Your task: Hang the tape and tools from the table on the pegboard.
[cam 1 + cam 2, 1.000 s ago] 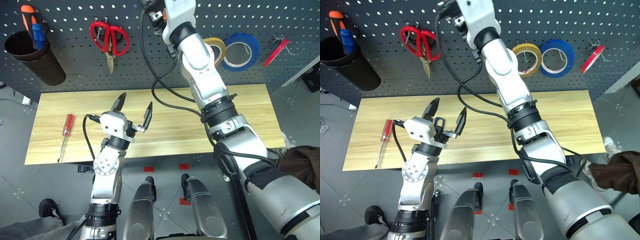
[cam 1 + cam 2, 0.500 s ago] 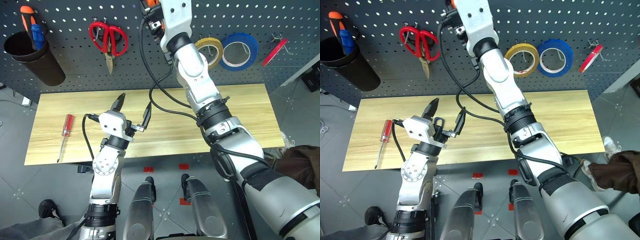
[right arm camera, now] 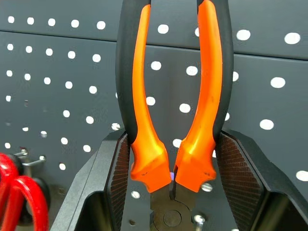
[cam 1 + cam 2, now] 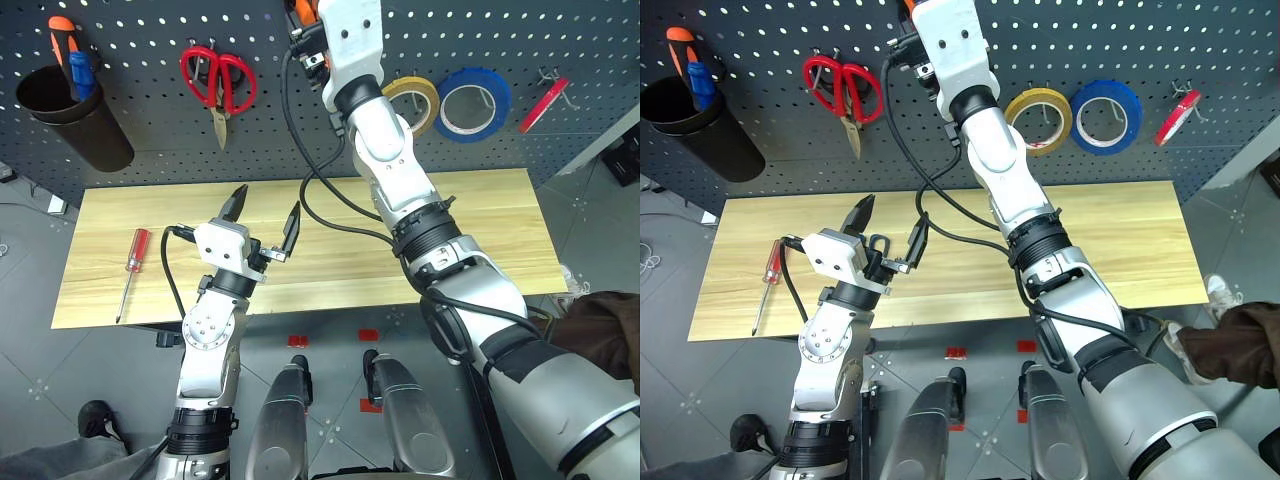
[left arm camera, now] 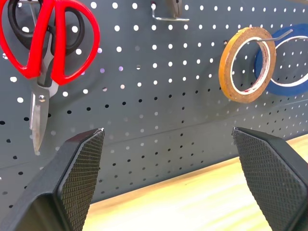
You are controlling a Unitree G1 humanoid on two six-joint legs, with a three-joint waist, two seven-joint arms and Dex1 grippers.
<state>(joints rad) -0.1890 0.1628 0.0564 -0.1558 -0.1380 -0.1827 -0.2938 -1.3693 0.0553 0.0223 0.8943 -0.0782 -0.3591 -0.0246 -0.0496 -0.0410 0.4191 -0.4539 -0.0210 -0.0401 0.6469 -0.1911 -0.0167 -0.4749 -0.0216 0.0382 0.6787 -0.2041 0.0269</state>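
My right gripper is raised against the dark pegboard and shut on the orange-and-black pliers. Their handles point up along the panel between the fingers. The yellow tape hangs on a hook beside the blue roll. On the light wood table, near its left end, lies the red-handled screwdriver. My left gripper hovers open over the table's middle with nothing between its fingers, facing the pegboard.
Red scissors hang at the upper left of the board. A black cup at the far left holds orange and blue screwdrivers. The blue roll and a red piece hang to the right. A person's dark sleeve shows at the right edge.
My right forearm has barely moved and is still beside the yellow tape. The pliers stay gripped at the board. The left gripper has not moved.
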